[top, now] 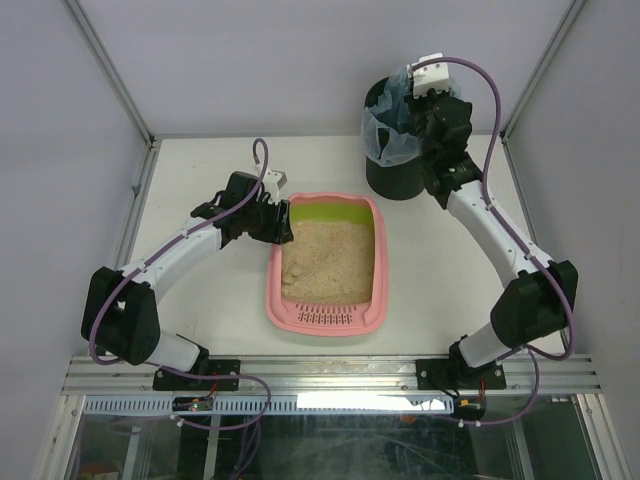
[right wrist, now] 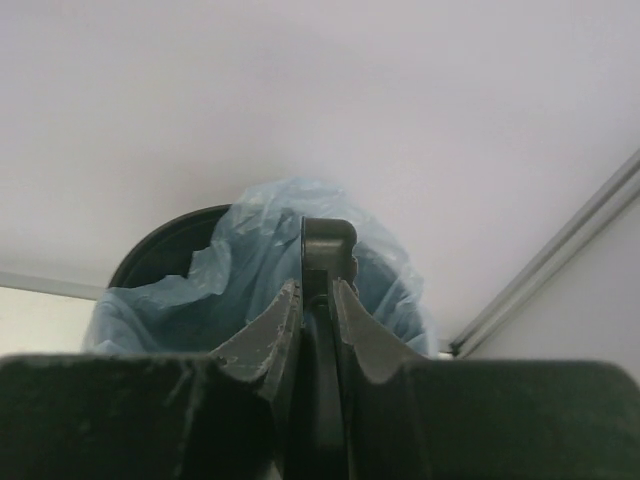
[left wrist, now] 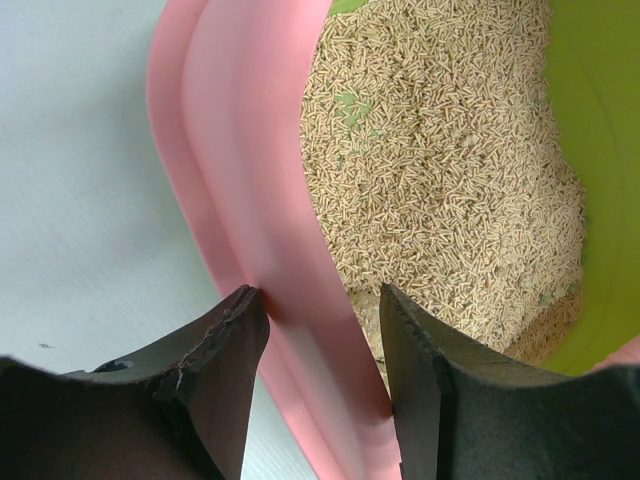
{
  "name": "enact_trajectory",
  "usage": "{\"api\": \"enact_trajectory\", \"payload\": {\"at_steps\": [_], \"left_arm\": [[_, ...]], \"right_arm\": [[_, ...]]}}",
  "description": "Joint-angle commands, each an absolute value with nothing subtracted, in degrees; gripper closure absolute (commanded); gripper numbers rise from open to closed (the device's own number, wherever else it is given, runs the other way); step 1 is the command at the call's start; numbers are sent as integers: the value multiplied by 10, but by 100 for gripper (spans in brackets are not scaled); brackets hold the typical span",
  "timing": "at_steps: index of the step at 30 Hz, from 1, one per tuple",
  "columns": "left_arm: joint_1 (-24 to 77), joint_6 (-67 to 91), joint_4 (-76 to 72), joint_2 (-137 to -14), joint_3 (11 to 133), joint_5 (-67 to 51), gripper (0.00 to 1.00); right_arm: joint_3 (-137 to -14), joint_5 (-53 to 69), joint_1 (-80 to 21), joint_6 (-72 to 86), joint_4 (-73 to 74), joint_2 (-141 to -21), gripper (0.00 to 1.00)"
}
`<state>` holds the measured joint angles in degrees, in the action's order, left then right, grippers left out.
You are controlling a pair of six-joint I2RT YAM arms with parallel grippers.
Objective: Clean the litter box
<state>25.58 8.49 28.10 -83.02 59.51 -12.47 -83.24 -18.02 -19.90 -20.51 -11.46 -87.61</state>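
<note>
1. You had the litter box (top: 325, 318) at the middle of the pale, smooth surface (top: 200, 300). It was a pink, rounded-rectangular plastic tray with a glossy, rolled rim. Its slotted end faced the near edge and its lime-green inner end (top: 330, 210) faced the far edge.
2. The box held beige litter (left wrist: 440, 170) of small, rice-like grains. It lay unevenly, with green showing through in a few spots.
3. Your left fingers (left wrist: 225, 340), matte black and scuffed, were part open astride the box's left wall (left wrist: 250, 180) near its far left corner. One finger was outside on the rim and the other was inside against the wall.
4. A round black bin (top: 395, 180) stood at the far right corner of the surface. It was lined with a thin, crinkled, translucent bluish bag (right wrist: 260, 230) that puffed above its mouth.
5. Your right fingers (right wrist: 265, 340) were closed tight on a flat black plastic bar (right wrist: 328, 240) with a rounded end, held above the bin's open bag. The rest of that bar was hidden from view.
</note>
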Motion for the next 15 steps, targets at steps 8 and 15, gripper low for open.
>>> {"api": "enact_trajectory", "payload": {"at_steps": [8, 15], "left_arm": [[265, 64, 266, -848, 601, -119, 51], [265, 67, 267, -846, 602, -122, 51]], "right_arm": [[-778, -163, -240, -113, -183, -702, 100], [-745, 37, -242, 202, 4, -628, 100]]}}
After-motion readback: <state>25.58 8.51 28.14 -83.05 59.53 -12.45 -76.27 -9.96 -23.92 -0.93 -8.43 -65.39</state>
